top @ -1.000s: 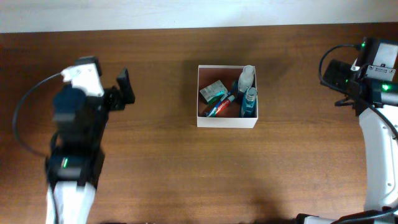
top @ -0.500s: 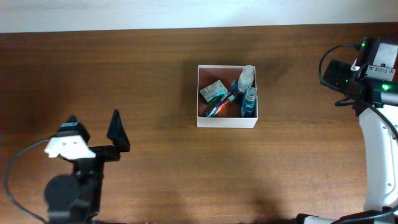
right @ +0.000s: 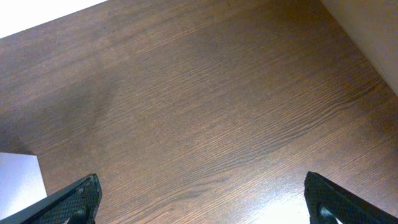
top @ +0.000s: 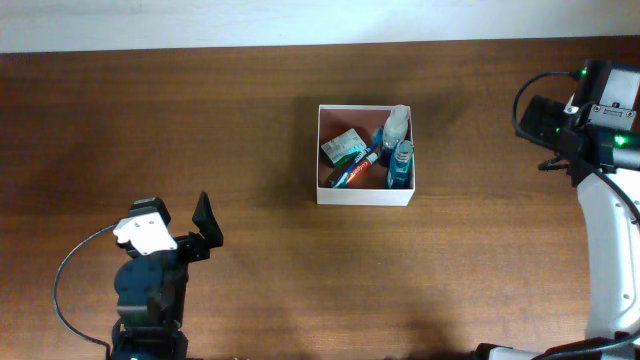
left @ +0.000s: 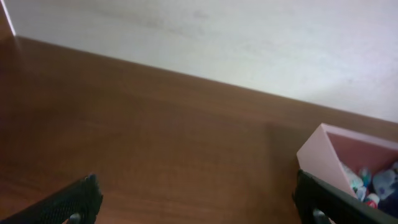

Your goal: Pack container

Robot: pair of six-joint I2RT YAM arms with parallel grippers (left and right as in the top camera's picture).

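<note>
The container [top: 365, 196] is a square white box with a reddish-brown inside, at the table's middle. It holds a green-and-white packet [top: 344, 148], a red-and-blue tube [top: 356, 170], a clear bottle [top: 397, 124] and a blue bottle [top: 401, 166]. My left gripper [top: 182, 222] is far to the container's front left, open and empty. The left wrist view [left: 199, 205] shows its fingers wide apart and the container [left: 316, 154] at the right edge. My right gripper [top: 545, 120] is at the far right, open and empty [right: 202, 199]. The container's corner [right: 18, 182] shows at that view's left edge.
The brown wooden table [top: 250, 100] ends at a pale wall [left: 249, 43] along the back. The right arm's white link [top: 610, 250] runs down the right side. A black cable [top: 65, 290] loops beside the left arm.
My left arm has pulled back from the table's mid-left toward the front edge, with its gripper still open. The right arm and the container have not moved.
</note>
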